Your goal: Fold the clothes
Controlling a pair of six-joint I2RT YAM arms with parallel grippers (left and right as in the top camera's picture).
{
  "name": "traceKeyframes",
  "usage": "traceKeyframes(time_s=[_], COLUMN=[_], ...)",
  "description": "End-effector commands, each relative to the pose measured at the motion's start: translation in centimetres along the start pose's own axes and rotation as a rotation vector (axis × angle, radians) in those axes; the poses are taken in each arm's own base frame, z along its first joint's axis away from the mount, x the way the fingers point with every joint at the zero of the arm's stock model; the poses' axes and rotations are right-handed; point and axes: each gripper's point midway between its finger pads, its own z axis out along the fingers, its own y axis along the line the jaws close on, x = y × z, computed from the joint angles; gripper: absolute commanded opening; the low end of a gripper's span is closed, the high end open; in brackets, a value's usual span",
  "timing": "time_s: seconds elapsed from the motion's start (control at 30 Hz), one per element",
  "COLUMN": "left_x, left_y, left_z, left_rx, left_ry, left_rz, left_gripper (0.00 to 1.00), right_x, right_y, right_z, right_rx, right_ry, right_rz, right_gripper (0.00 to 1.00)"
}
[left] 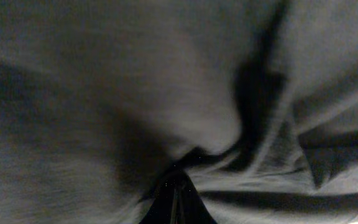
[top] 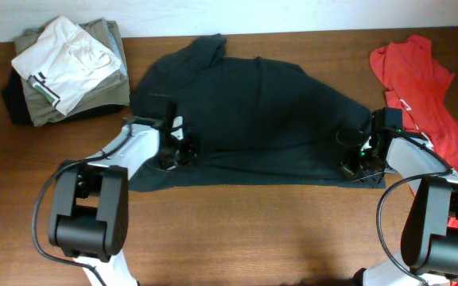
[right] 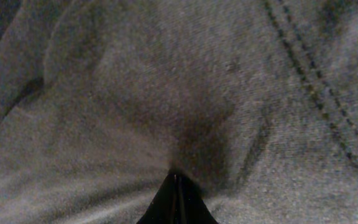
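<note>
Brown wooden table [top: 253,230] — charcoal T-shirt [top: 253,111] atop

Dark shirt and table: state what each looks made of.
Dark shirt: soft matte knit, probably cotton jersey; it drapes in loose folds, with two rows of stitching in the right wrist view. Table: brown wood or wood-look laminate, streaky grain, faint sheen; which one is unclear.
</note>
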Motion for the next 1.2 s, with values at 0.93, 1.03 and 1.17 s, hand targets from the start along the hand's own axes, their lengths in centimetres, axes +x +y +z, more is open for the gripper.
traceKeyframes(time_s=[0.93,1.03,1.17], left_x=[1.7,4.5,7.0], left_y=[11.0,12.1,12.1], left_z=[-0.2,-0.3,-4.1], left_rx=[-0.362,-0.414,-0.438], left_ry=[0.066,0.170,0.239], left_rz=[-0.099,-0.201,-0.248], left_gripper=[0.00,0.00,0.00], right_x=[2.9,4.2,5.6], right_y=[-0.8,-1.6,-2.5], right_z=[2.3,2.4,2.0], right_rx=[0.010,0.050,0.097], right_ry=[0.126,0.180,0.235], right_rz=[0.013,0.067,0.144], right_gripper=[0.04,0.04,0.04])
